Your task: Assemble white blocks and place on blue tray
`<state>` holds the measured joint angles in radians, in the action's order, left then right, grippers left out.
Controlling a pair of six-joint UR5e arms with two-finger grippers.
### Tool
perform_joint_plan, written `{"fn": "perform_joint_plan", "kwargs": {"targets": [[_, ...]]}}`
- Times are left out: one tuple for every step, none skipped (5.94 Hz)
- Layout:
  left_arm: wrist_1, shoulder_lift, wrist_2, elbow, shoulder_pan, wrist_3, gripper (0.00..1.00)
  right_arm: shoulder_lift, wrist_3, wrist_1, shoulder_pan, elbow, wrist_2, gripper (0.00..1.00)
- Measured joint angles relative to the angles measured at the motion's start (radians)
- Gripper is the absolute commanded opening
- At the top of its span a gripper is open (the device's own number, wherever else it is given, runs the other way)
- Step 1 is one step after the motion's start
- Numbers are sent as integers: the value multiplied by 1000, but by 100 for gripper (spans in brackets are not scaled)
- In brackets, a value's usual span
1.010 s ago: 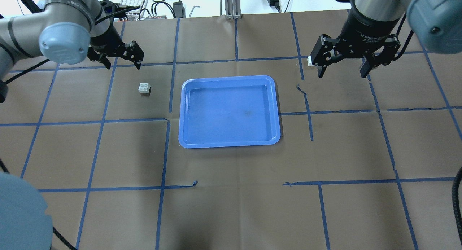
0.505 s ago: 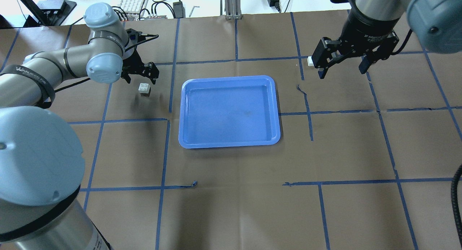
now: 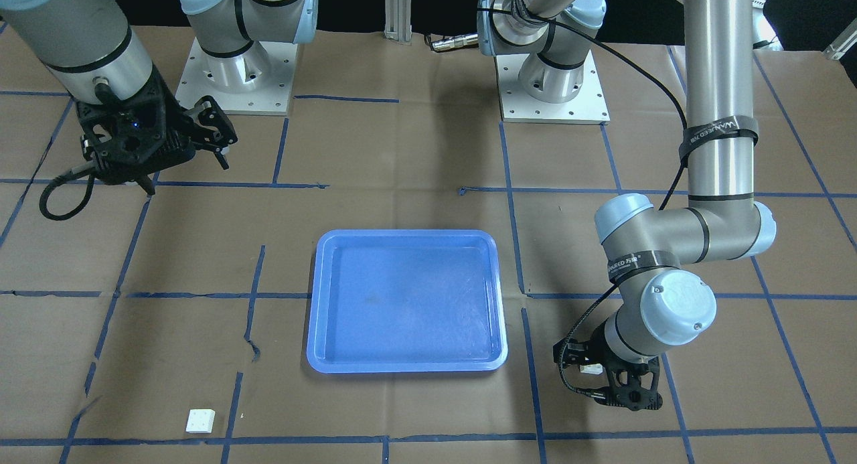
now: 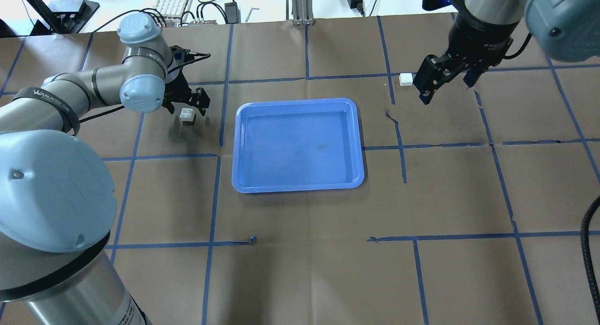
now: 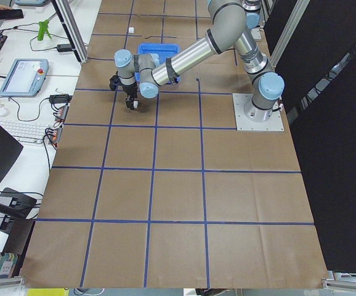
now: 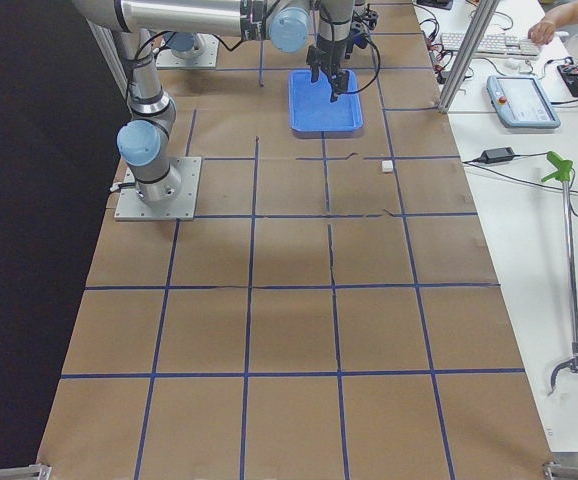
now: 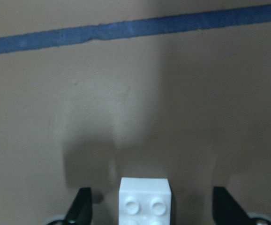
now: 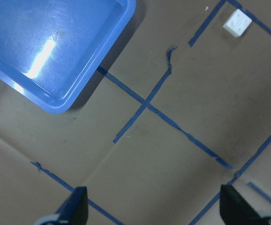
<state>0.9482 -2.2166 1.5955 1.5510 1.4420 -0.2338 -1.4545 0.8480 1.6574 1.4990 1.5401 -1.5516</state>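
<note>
One white block (image 4: pixel 187 114) lies on the table left of the blue tray (image 4: pixel 236 147). My left gripper (image 4: pixel 187 107) is low and open, with one finger on each side of this block. In the left wrist view the block (image 7: pixel 144 201) sits between the fingertips (image 7: pixel 81 206) with gaps on both sides. The other white block (image 4: pixel 406 79) lies beyond the tray's far right corner. My right gripper (image 4: pixel 445 90) is open and empty, raised just right of it. The right wrist view shows that block (image 8: pixel 237 22) and a tray corner (image 8: pixel 56 104).
The table is covered in brown paper with a grid of blue tape. The tray (image 3: pixel 312 317) is empty. In the front-facing view the left gripper (image 3: pixel 602 378) is right of the tray and the right gripper (image 3: pixel 186 176) is high at the left. A keyboard and cables lie beyond the far edge.
My left arm has swung in and come down, so the open gripper now straddles the left block. My right gripper has turned and shifted a little away, uncovering the right block.
</note>
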Motion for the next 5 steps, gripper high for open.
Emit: {"fn": "perform_joint_plan", "kwargs": {"targets": [[2,5,0,-1,0,-2,10,36,220,49,-18,-24,-1,100],[6,11,1,-3,0,-3,8,90,441,70,-28,-85,-3,100],[12,24,2,-5,2,-8,8,161,627,72,-32,-167,-3,100],[22,51,2,-2,25,-34,8,227,757,68,-36,-236,3,100],[35,91,1,9,89,-91,8,279,851,68,-56,-270,40,100]]}}
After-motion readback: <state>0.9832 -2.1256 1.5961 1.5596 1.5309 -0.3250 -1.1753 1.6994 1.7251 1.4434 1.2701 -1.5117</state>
